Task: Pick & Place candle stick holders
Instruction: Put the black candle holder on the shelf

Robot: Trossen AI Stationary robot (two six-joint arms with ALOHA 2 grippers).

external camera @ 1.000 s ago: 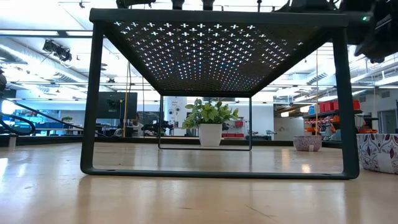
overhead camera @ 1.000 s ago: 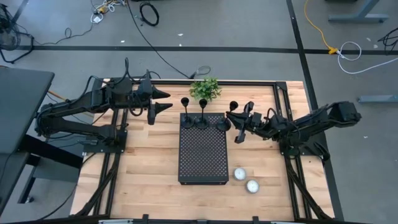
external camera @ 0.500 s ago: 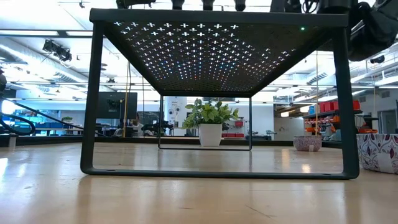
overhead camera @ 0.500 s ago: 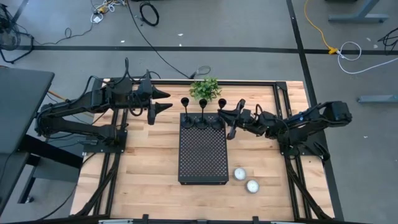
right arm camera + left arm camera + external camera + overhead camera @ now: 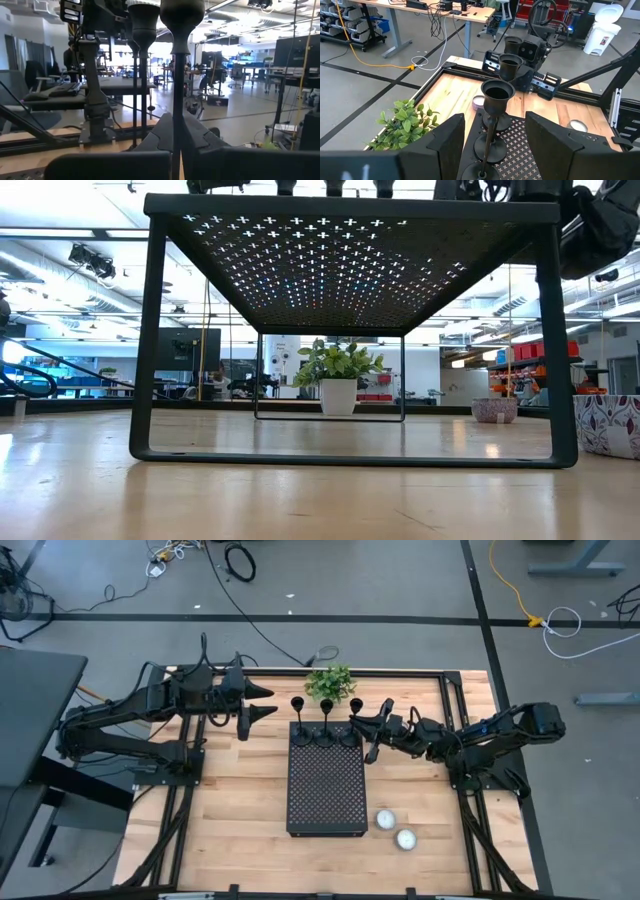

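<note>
Three black candle stick holders stand in a row at the far end of the black perforated tray (image 5: pixel 325 790). From left to right they are the first (image 5: pixel 299 720), the second (image 5: pixel 325 722) and the third (image 5: pixel 353 720). My right gripper (image 5: pixel 366 732) reaches in from the table's right and is shut on the third holder (image 5: pixel 182 20). The other two rest upright on their round bases on the tray. My left gripper (image 5: pixel 266 702) hovers open over the far left of the table, pointing at the row, with the nearest holder (image 5: pixel 497 95) ahead of its fingers. My right gripper pinches the third holder's thin stem (image 5: pixel 176 107) between its two fingers, below the cup. The fingers come nearly level from the table's right and lie across the stem. The holder stands upright, its base (image 5: pixel 347 738) at the tray's far right part, level with the other bases.
A small green plant (image 5: pixel 330 683) stands just beyond the tray's far edge, behind the holders. Two white tealights (image 5: pixel 386 819) (image 5: pixel 405 838) lie on the wood near the tray's near right corner. Bare wood lies on both sides of the tray.
My right gripper, still shut on the third holder, has moved toward the table's left. It has carried the holder from beside the tray's far right corner to a place in line with the other two. For the last half second it has kept still.
</note>
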